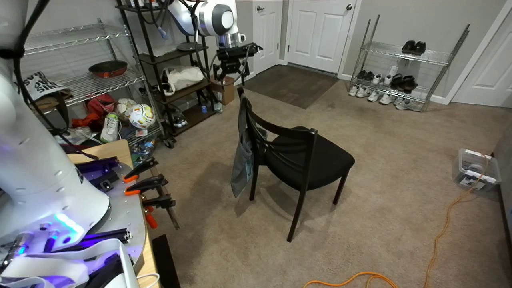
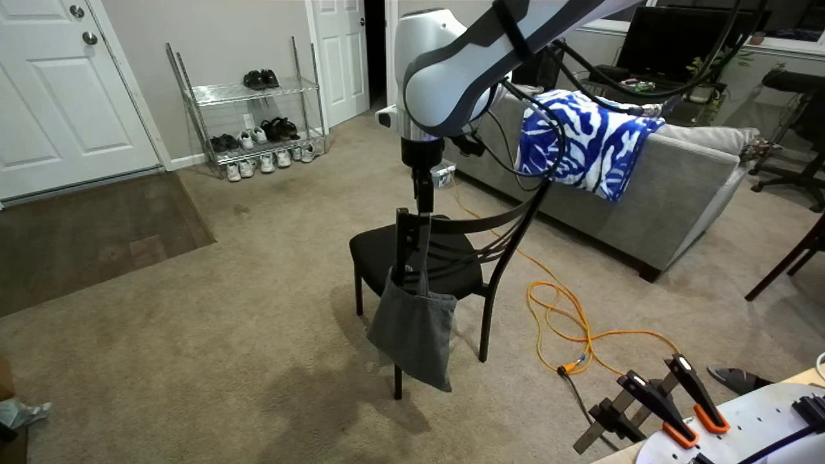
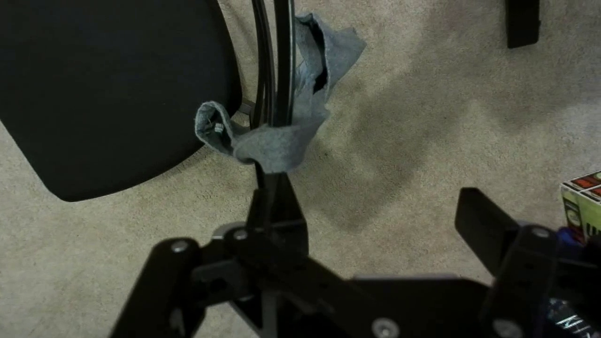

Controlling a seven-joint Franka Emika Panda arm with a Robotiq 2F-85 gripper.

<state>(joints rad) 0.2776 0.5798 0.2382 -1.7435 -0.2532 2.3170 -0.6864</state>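
Note:
My gripper (image 3: 375, 202) stands open in the wrist view, its fingers (image 3: 483, 225) wide apart with only carpet showing between them. A grey cloth bag (image 2: 416, 332) hangs by its strap from a back corner of the black chair (image 1: 312, 160). In the wrist view the grey cloth (image 3: 277, 145) loops over the chair's top rail, just beyond the left finger. From an exterior view the gripper (image 2: 423, 193) points down directly above that chair corner. Whether the left finger touches the strap or the chair post, I cannot tell. The chair seat (image 3: 103, 94) fills the wrist view's upper left.
Clamps (image 1: 146, 184) jut from the robot's table edge. A dark shelf unit (image 1: 180, 88) and a wire rack (image 1: 88, 80) line the wall. A grey sofa (image 2: 670, 193) and an orange cord (image 2: 586, 322) lie beyond the chair. A colourful box (image 3: 584, 206) shows at the wrist view's right edge.

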